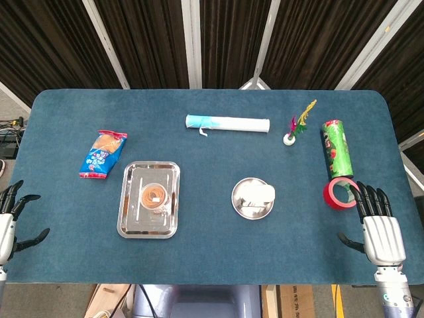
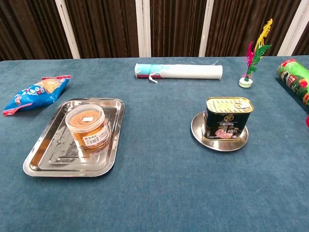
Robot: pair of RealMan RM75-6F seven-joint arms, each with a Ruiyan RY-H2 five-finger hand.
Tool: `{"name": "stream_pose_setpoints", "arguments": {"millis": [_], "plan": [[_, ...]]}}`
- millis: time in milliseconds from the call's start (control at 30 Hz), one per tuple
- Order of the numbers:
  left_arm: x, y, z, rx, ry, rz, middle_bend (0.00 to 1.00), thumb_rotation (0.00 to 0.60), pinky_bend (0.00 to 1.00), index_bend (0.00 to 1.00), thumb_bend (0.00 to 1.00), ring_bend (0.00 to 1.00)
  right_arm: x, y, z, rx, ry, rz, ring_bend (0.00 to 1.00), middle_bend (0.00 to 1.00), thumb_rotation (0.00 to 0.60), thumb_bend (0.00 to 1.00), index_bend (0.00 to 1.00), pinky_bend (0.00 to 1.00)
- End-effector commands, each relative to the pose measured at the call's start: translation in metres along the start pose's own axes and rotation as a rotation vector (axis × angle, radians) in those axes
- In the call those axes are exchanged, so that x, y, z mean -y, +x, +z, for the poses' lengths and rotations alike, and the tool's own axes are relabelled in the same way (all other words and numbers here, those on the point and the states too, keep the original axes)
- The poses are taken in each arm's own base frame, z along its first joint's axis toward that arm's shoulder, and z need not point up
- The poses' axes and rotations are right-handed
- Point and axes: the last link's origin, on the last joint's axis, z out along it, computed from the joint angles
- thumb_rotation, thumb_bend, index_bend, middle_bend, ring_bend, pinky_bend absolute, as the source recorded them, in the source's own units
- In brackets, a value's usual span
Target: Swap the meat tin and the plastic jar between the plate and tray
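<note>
Plastic jar (image 2: 87, 126) upright in tray (image 2: 40, 162); meat tin (image 2: 227, 118) on plate (image 2: 197, 131). Left hand (image 1: 9, 222) and right hand (image 1: 379, 228) at tabletop (image 1: 212, 258) edge, fingers spread, empty. Swap unstarted; next, probably lifting one container aside.

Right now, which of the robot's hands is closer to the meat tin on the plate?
Right. The right hand hovers at the table's near edge, beside the meat tin; the left hand is far across, beyond the tray.
</note>
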Motion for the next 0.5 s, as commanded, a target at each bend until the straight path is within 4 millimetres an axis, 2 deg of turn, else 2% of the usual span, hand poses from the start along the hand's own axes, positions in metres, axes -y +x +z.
{"name": "stream_pose_setpoints", "arguments": {"millis": [33,500], "plan": [[-0.001,-0.001,0.000,0.002,-0.005,0.006,0.00,0.600,0.00,0.26,0.29,0.00,0.001,-0.001,0.000,0.004,-0.002,-0.001,0.00,0.05,0.600,0.07,0.00,0.00],[-0.003,0.002,-0.006,-0.007,-0.015,-0.015,0.00,0.600,0.00,0.26,0.29,0.00,0.011,-0.005,-0.005,0.072,0.030,0.094,0.00,0.05,0.600,0.06,0.00,0.00]]}}
